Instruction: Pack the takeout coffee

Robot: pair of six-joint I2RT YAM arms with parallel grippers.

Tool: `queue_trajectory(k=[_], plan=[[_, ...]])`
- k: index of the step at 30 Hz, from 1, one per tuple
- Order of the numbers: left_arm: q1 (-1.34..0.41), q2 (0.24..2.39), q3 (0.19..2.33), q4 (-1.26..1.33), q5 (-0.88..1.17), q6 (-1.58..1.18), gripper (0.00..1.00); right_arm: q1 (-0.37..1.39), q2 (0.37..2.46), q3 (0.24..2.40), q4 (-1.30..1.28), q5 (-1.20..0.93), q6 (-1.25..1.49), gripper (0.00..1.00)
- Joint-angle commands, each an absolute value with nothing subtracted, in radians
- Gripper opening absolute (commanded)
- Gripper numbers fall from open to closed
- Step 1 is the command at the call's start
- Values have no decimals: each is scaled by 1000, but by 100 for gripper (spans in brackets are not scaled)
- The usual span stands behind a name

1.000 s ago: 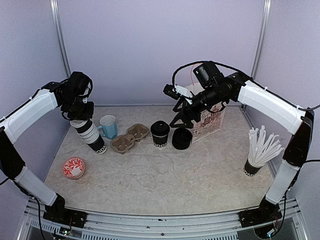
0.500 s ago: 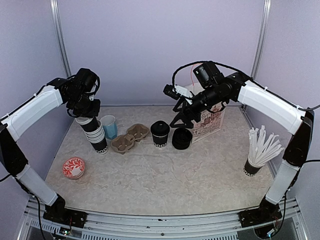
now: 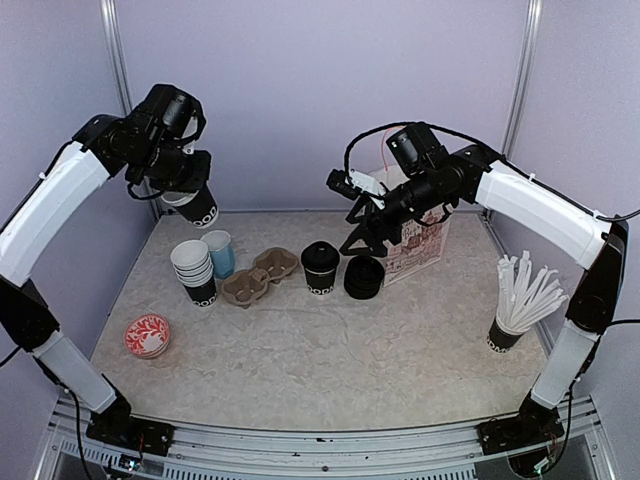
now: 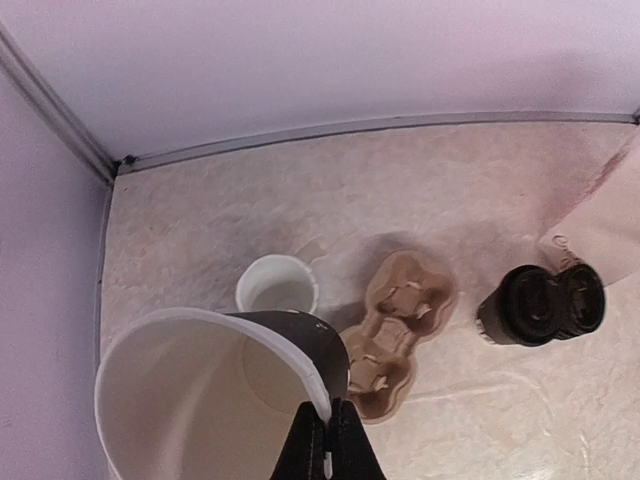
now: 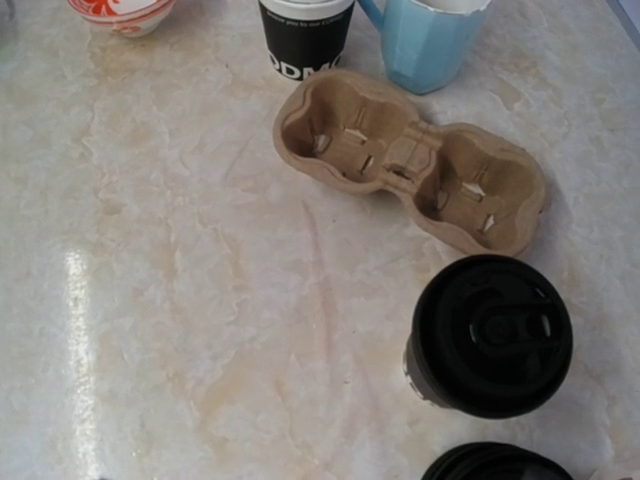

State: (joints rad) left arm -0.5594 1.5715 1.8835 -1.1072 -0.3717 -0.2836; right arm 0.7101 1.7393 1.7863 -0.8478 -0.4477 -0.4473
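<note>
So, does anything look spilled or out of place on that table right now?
Nothing is spilled or damaged. The one odd sight is up in the air: the left fingers pinch the rim of a lidless paper cup, held tilted high above the stack of cups. Its inside looks empty. The cardboard carrier has both pockets empty.

Lidded cup [image 5: 490, 335] just beside carrier [image 5: 412, 158]; probably second lid [image 5: 490, 463] below.
</note>
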Motion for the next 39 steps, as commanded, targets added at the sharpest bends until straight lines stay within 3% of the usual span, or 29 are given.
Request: queue_trajectory(k=[1,10,17,28,35,39], plan=[[-677,1588,1932,-1120,-298,-240,0,692,1732,1768,-850,-436,-454,87],[-1035,1518,1562,-929,-149,-3,0,659,1705,1616,-785,-340,-476,84],[-1098,1542,1375,-736,-46,-8,0,643,1742,1572,-747,-271,-501,80],[-1167,1684,1330,-641,-109,48,1,640,1834,1533,-726,-176,-552,67],[-1190,1753,1338,-628,-114,68,10,640,1867,1531,-737,-183,-580,64],[-1203,1765,1350,-646,-117,79,29,640,1887,1546,-742,-167,-593,63]])
